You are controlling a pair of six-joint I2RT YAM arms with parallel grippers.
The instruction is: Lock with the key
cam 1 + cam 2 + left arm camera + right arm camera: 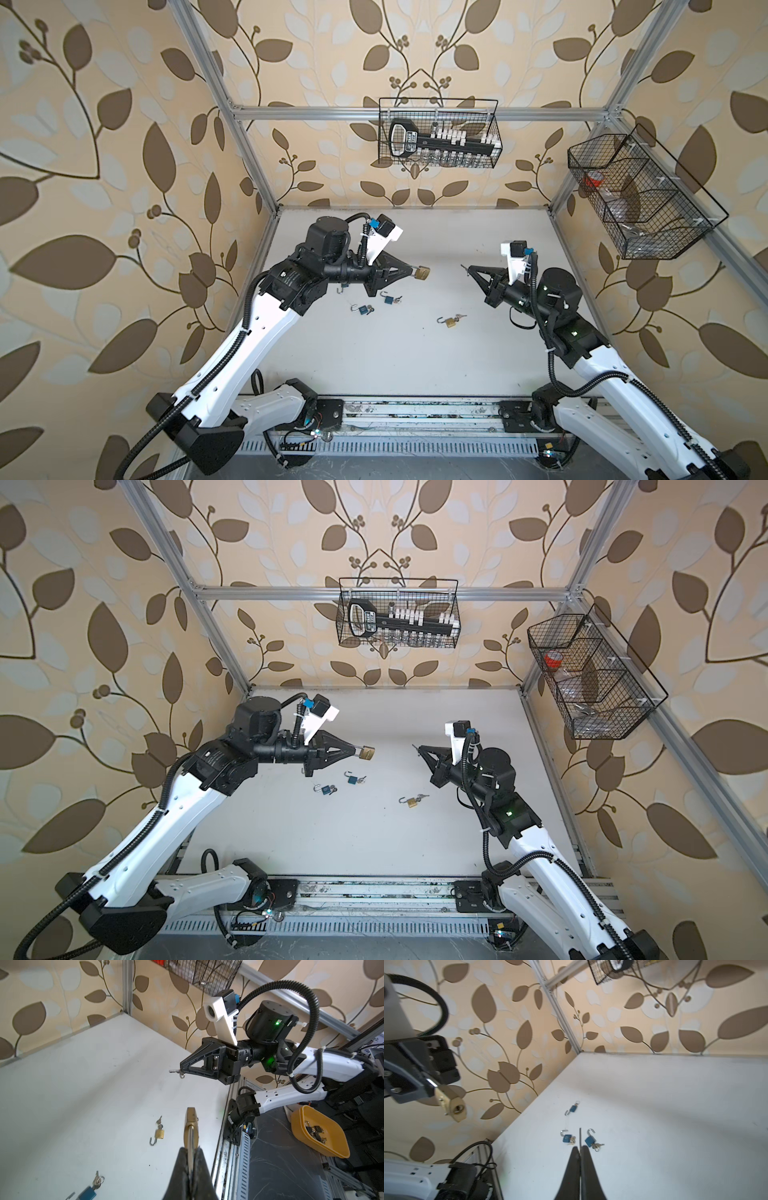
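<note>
The left gripper point(414, 272) was clenched on the shackle of a brass padlock point(423, 273). It held the padlock in the air above the tabletop point(415, 374), with the body pointing toward the other arm. The right gripper point(468, 270) was pinched shut on a small key point(462, 266), whose blade stuck out toward the padlock. Both top views showed clear air between the two.

The step in hand looked like bringing the key into the keyhole point(457, 1108). In the right wrist view the keyhole faced roughly toward the camera but sat well off to the side of the blade. Lining up should therefore have come first: put the blade on the keyhole's axis, then roll it to match the slot, and only then close the gap.

The approach called for a slow, straight push. The padlock was gripped by the shackle alone, so an off-centre nudge could have swung the body away, and the left arm needed to stay rigid as a brace. The ring point(182, 1076) dangling from the key might have snagged, so it was worth watching.

Whether the shackle was already pressed home could not be told. The blue padlocks point(365, 308) lay on the tabletop well below, out of the way.
</note>
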